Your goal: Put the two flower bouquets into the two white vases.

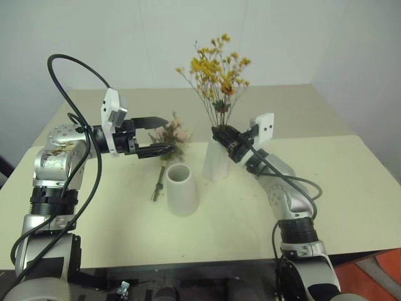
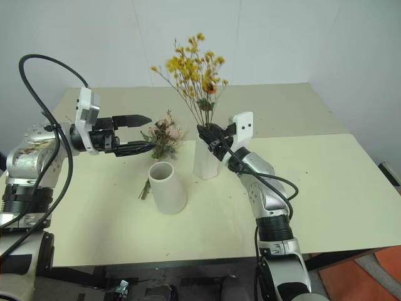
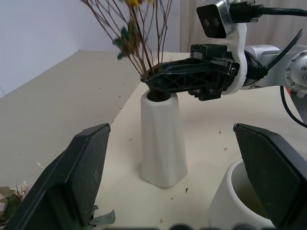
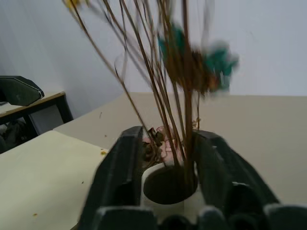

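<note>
Releasing yellow bouquet (image 1: 218, 72) into taller vase (image 1: 217, 160): stems sitting in the mouth, right gripper (image 4: 165, 158) bracketing them with fingers parted partway, grip apparently slackening, contact uncertain. Idling left gripper (image 1: 161, 135) fully spread and empty, hovering at roughly 9 o'clock of that vase, with pink bouquet (image 1: 169, 139) lying on table (image 1: 351, 188) just behind shorter vase (image 1: 180, 188), itself at about 7 o'clock of the taller one. Risking, on withdrawal, snagging thin stems on a finger and dragging the bunch out or tipping the slim vase.
</note>
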### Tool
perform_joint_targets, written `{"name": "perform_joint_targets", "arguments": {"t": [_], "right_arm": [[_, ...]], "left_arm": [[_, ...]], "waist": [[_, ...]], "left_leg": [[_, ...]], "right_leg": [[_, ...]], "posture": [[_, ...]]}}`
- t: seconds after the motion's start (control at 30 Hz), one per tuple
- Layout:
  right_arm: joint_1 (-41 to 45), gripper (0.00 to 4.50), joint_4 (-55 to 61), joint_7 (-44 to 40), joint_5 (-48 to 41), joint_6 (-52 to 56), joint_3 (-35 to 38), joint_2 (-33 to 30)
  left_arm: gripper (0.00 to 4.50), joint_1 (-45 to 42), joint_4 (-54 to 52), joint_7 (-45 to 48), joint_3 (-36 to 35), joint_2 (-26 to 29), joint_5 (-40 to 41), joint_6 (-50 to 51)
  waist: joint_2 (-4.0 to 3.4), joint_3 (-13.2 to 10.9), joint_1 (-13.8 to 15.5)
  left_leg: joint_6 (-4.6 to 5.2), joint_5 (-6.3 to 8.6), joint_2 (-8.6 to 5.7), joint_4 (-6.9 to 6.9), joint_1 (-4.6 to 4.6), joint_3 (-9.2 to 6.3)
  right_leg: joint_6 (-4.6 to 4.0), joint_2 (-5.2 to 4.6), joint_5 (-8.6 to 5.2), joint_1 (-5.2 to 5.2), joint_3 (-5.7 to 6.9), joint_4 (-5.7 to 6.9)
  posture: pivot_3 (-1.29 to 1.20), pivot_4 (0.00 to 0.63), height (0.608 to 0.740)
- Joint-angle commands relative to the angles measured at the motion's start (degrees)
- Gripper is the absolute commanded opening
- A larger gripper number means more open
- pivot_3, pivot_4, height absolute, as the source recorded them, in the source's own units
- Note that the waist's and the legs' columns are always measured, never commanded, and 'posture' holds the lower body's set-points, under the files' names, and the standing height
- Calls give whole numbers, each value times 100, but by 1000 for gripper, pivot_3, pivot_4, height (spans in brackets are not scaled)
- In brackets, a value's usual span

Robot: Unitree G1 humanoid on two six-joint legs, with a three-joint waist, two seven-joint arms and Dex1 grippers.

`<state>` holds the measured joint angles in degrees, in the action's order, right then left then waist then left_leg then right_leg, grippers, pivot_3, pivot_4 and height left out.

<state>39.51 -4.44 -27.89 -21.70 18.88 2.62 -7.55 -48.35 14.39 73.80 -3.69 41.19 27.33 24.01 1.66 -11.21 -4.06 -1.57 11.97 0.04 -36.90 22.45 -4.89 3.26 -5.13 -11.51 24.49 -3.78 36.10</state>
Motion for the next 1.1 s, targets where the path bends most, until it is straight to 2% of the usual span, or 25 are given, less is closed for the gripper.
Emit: {"name": "perform_joint_targets", "arguments": {"t": [0.03, 0.13, 0.17, 0.27, 0.43, 0.53, 0.6, 0.67, 0.87, 1.1], "right_arm": [[-22, 3260, 592, 21, -133, 11, 107, -112], [-51, 4384, 856, -12, -185, 160, 120, -262], [-58, 4482, 956, -18, -233, 274, 144, -350], [-98, 4482, 1288, -139, -401, 774, 205, -792], [-271, 4482, 1970, -726, -921, 2007, 222, -1971], [-408, 4482, 2275, -1218, -1372, 2427, 346, -2577], [-560, 4482, 2431, -1649, -1632, 2469, 492, -2963], [-619, 4482, 2421, -1926, -1772, 2472, 593, -3233], [-376, 4482, 2208, -2360, -1724, 2226, 440, -3455], [-146, 4482, 2188, -2494, -1716, 2095, 312, -3309]], "left_arm": [[4500, -101, -125, 18, -160, 111, 76, -8], [4500, -110, -100, 19, -160, 117, 75, -3], [4500, -93, -118, 9, -160, 126, 73, 11], [4500, 3, -163, -240, -150, 176, -60, 107], [4500, 245, -231, -995, 20, 338, -456, 595], [4500, 335, -443, -1448, 115, 396, -607, 1256], [4500, 362, -726, -1730, 284, 440, -701, 1899], [4500, 222, -804, -2019, 550, 448, -841, 2695], [4500, -319, -420, -2602, 994, 26, -968, 4010], [4500, -1121, 1197, -3249, 1573, -719, -1609, 4016]], "waist": [[0, 0, 4], [0, 0, 6], [0, 0, 5], [0, 0, 8], [0, 0, 11], [1, 0, 11], [2, 0, 18], [2, 0, 25], [3, 0, 30], [4, 0, 38]], "left_leg": [[0, 0, 0, 0, 0, 0], [0, 0, 0, 0, 1, 0], [0, 0, 0, 0, 0, 0], [0, 0, 0, 0, 0, 0], [0, 0, 0, 0, 1, 0], [0, 0, 0, 0, 0, 0], [0, 0, 0, -1, 1, 0], [0, 0, -1, -2, 1, 0], [0, 0, -1, -3, -4, 0], [0, 0, -4, -3, -1, 0]], "right_leg": [[0, 0, 0, 0, 0, 0], [0, -1, 0, 0, 0, 0], [0, 0, 0, 0, 0, 0], [0, 0, 0, 0, 0, 0], [2, -1, -1, -2, 0, -4], [5, -1, -4, -5, 0, -3], [48, -1, -29, -6, 0, -5], [52, -2, -32, -10, 0, -8], [55, 0, -33, -15, 0, -8], [55, -2, -33, -13, 0, -11]], "posture": [[0, 150, 740], [0, 150, 740], [0, 150, 740], [0, 150, 740], [0, 150, 740], [0, 150, 740], [0, 150, 740], [0, 150, 740], [0, 150, 740], [0, 150, 740]]}}
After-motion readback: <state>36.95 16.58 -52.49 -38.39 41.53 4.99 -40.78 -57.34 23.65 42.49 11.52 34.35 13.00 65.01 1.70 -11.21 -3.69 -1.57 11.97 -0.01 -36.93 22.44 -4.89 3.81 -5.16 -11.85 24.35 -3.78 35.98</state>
